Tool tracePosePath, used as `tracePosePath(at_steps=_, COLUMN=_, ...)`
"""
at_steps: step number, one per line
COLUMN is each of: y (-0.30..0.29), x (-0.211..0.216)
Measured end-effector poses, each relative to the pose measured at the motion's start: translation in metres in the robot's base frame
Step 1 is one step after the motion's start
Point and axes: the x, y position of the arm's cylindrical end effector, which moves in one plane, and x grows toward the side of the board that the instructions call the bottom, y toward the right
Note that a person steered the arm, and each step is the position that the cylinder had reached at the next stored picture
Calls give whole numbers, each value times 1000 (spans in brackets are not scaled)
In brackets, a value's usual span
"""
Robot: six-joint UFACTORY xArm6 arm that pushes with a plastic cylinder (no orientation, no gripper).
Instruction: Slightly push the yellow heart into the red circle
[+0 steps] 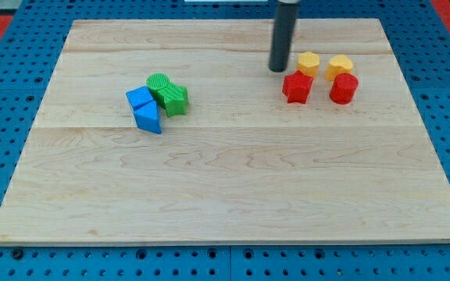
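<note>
The yellow heart (pixel 339 66) lies at the view's upper right, just above the red circle (pixel 344 88), and seems to touch it. My tip (pixel 278 69) rests on the board left of this group, close beside a second yellow block (pixel 308 62) of unclear shape. That block lies between my tip and the heart. A red star-like block (pixel 297 86) sits just below and right of my tip, left of the red circle.
A cluster stands at the view's left centre: a green circle (pixel 159 83), a green star-like block (pixel 175 99), a blue cube (pixel 140 97) and a blue triangle (pixel 148 117). The wooden board (pixel 233 195) lies on a blue pegboard.
</note>
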Motion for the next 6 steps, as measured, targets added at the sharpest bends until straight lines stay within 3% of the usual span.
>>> tracePosePath(at_steps=1, y=-10, x=-30)
tracePosePath(at_steps=2, y=81, x=-42)
tracePosePath(at_steps=3, y=127, x=-19)
tracePosePath(at_steps=5, y=133, x=22)
tracePosePath(at_steps=6, y=215, x=35)
